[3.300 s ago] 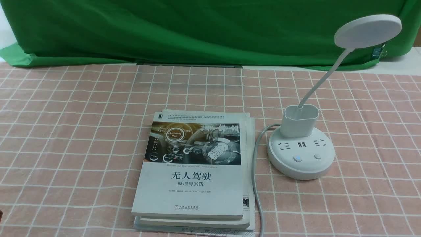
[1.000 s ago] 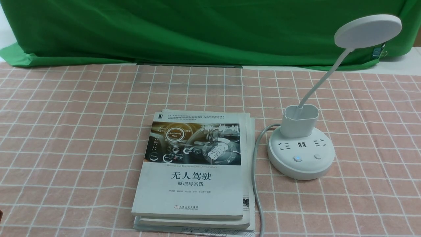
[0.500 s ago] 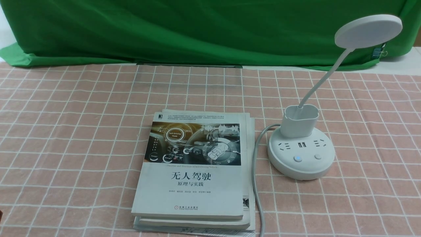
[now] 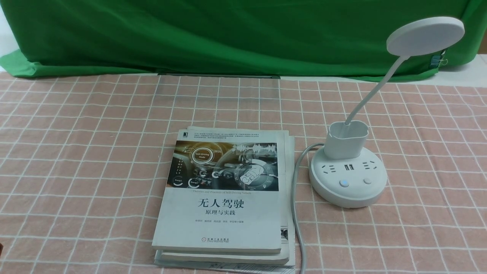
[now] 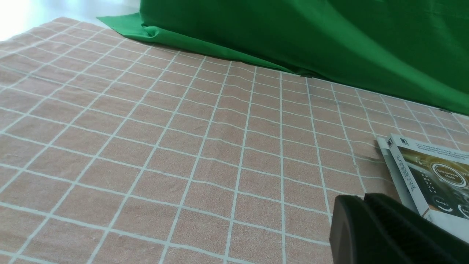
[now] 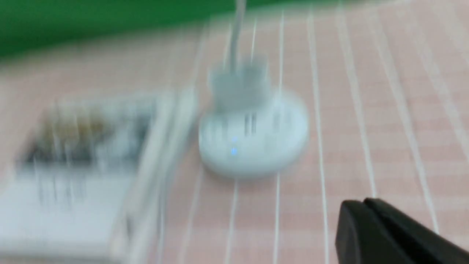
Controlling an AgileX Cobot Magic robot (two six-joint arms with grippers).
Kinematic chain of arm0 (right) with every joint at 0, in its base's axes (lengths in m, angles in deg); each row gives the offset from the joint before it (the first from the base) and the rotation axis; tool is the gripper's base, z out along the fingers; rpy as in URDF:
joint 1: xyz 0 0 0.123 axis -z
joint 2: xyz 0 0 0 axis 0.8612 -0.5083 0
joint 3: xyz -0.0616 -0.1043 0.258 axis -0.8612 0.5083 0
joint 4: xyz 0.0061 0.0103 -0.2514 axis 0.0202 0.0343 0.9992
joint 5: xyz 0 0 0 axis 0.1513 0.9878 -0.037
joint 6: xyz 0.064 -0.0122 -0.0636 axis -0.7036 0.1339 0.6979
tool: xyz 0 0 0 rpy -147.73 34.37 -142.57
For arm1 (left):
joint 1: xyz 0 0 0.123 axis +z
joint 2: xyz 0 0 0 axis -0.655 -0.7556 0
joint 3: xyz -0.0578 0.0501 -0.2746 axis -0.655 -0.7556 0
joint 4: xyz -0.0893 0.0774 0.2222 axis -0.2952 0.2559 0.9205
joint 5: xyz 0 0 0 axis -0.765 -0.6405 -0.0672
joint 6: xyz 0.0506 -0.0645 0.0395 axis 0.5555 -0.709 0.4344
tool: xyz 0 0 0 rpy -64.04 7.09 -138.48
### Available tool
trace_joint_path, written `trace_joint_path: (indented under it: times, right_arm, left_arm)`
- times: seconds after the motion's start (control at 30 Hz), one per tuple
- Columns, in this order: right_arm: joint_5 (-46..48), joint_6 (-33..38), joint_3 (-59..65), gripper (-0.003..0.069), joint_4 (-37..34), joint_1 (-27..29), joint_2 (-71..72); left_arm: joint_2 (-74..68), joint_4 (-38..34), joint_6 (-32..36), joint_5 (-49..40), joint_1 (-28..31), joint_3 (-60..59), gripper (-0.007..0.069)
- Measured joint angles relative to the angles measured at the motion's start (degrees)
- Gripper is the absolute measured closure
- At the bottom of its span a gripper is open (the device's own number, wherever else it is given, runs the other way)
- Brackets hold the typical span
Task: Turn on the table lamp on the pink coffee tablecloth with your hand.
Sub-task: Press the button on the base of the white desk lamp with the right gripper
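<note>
Currently, the right gripper (image 6: 370, 201) is fully closed, its fingertips together, with nothing held between them. The left gripper (image 5: 361, 198) likewise shows its fingertips together and holds nothing. The lamp (image 4: 349, 179) stands on the pink cloth (image 4: 95, 152), to the right of the books (image 4: 217, 224); neither gripper touches it. Its disc head is raised on a thin, tilted neck, and a button on the base shows blue. A grey cable (image 4: 295, 190) runs between the books and the base. The base's front and both buttons are unobstructed. The right wrist view is blurred.
</note>
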State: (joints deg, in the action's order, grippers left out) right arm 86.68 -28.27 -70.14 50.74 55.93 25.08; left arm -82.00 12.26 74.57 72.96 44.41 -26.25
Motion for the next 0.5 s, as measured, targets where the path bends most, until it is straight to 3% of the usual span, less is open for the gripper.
trace_joint_path:
  times: [0.2,0.5]
  right_arm:
    - [9.86,4.44,-10.02,0.0614,1.7,0.0,-18.1]
    - [7.08,6.04,-18.57,0.0618,2.61,-1.16,-39.05]
  left_arm:
    - [0.0,0.0,0.0,0.0,0.0,0.0,0.0606]
    - [0.0,0.0,0.0,0.0,0.0,0.0,0.0606]
